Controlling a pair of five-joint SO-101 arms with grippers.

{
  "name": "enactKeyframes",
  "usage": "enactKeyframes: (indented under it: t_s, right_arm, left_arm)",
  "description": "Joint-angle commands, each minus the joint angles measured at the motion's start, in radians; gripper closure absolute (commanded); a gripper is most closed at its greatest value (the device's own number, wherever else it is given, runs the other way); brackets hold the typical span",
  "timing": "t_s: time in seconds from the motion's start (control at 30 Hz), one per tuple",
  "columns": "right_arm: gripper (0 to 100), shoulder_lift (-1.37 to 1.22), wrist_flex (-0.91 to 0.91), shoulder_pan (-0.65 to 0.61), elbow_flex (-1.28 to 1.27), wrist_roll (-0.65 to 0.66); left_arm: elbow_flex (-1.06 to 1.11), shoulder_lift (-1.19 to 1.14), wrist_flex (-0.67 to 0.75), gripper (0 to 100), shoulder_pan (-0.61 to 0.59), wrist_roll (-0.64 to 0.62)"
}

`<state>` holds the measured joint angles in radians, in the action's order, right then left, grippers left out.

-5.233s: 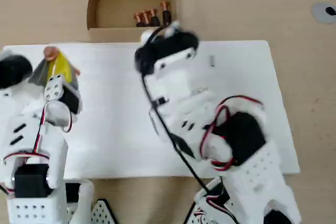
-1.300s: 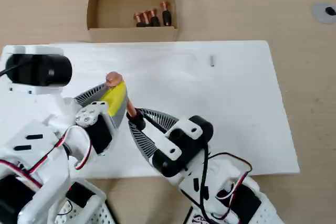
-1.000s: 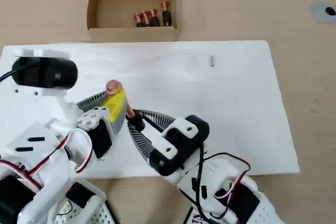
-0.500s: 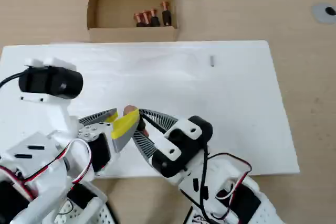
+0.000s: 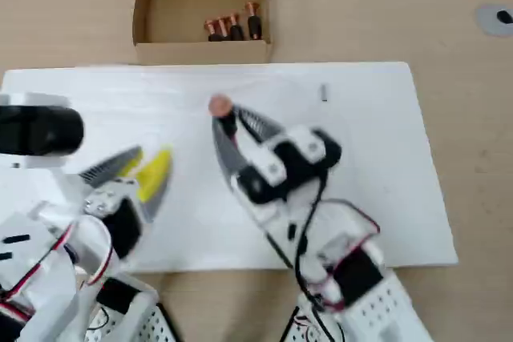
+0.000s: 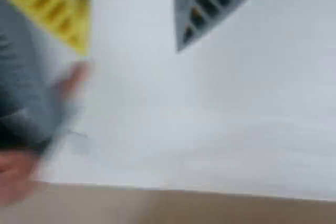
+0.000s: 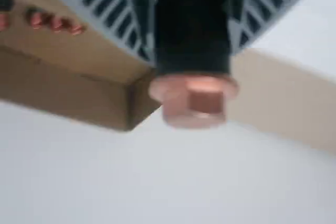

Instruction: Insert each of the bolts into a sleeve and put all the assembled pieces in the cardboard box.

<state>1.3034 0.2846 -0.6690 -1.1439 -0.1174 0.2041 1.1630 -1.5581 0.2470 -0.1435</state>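
Since a moment ago the left pincer [image 5: 154, 150] has let go and backed off; it hangs open, holding nothing. Farther on, the right pincer [image 5: 228, 118] squeezes the black sleeve [image 7: 191, 24] with the bolt [image 7: 193, 98] in it, above the white mat [image 5: 385, 158]. It looks small, hard and smooth, so I think holding the sleeve's middle is safest. Farthest, the cardboard box [image 5: 144, 6] on the desk [image 5: 465, 78] holds four done pieces [image 5: 232, 28].

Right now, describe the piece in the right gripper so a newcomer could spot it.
Over the middle of the white board, the right gripper clamps a black sleeve with a copper bolt head poking out toward the box. Four similar pieces lie inside it; this one alone is held.
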Motion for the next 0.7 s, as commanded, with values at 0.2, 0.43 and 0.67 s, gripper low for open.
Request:
enactKeyframes:
  t_s: [0.2,0.43,0.67]
  right_arm:
    - [98.9,-0.972,-0.124,0.156,0.809,-0.008]
    - [98.9,-1.578,-0.124,0.171,1.326,-0.008]
    - [98.9,-2.087,-0.061,0.171,1.899,-0.008]
  left_arm:
    - [0.328,-0.001,0.124,99,-0.361,0.115]
    - [0.528,0.076,0.245,99,-0.416,0.115]
    - [0.753,0.213,0.328,99,-0.416,0.117]
